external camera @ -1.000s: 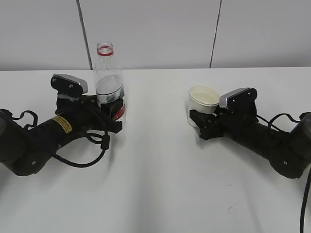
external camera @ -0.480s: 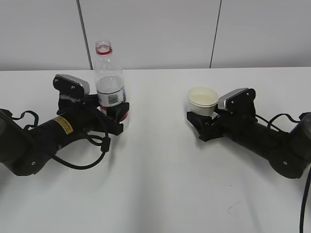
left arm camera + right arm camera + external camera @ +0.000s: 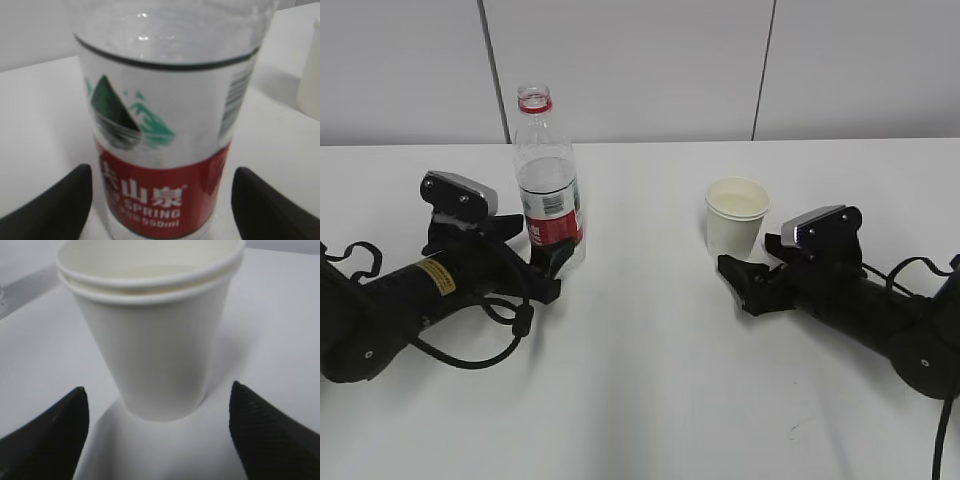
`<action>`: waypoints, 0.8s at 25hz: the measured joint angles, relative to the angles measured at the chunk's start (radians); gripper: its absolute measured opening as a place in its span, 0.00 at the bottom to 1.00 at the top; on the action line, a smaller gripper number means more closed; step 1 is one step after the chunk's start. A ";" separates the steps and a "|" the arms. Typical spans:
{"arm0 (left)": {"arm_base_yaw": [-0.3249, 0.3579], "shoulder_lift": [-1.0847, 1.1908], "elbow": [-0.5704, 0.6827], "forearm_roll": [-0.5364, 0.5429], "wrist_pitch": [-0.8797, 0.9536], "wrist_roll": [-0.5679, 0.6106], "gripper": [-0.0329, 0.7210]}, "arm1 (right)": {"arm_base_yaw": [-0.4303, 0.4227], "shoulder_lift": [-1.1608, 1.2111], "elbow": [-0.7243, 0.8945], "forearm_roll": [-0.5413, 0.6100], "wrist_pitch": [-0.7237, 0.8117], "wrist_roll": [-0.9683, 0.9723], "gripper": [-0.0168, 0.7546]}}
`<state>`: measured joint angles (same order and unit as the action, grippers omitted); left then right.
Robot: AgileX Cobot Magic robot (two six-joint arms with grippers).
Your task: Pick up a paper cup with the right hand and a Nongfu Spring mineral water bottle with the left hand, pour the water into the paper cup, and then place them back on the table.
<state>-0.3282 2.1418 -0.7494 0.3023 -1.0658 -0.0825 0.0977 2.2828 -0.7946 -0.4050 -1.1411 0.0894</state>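
The Nongfu Spring bottle [image 3: 548, 185] stands upright and uncapped on the white table [image 3: 640, 380], left of centre. My left gripper [image 3: 535, 246] is open with a finger on each side of the bottle's base and a gap on both sides. In the left wrist view the red and white label [image 3: 160, 165] fills the space between the open gripper [image 3: 161, 172]. The paper cup [image 3: 735, 215] stands upright right of centre. My right gripper [image 3: 752, 258] is open just in front of it. In the right wrist view the cup [image 3: 155, 335] shows two stacked rims beyond the gripper [image 3: 157, 388].
A white panelled wall [image 3: 640, 60] runs along the table's far edge. The cup's side shows at the right edge of the left wrist view [image 3: 310, 75]. A black cable [image 3: 500, 330] loops beside the left arm.
Both grippers have opened and drawn back toward me. The bottle and the cup now stand free on the table.
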 joint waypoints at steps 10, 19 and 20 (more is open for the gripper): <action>0.075 -0.088 0.129 -0.071 0.000 0.036 0.75 | 0.000 -0.089 0.132 0.158 0.000 -0.012 0.85; 0.171 -0.179 0.164 -0.217 0.027 0.148 0.75 | -0.005 -0.139 0.165 0.457 0.000 -0.089 0.80; 0.176 -0.188 0.165 -0.230 0.045 0.164 0.75 | -0.013 -0.143 0.167 0.476 0.000 -0.089 0.79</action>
<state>-0.1519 1.9537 -0.5843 0.0722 -1.0206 0.0816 0.0844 2.1398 -0.6280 0.0713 -1.1411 0.0000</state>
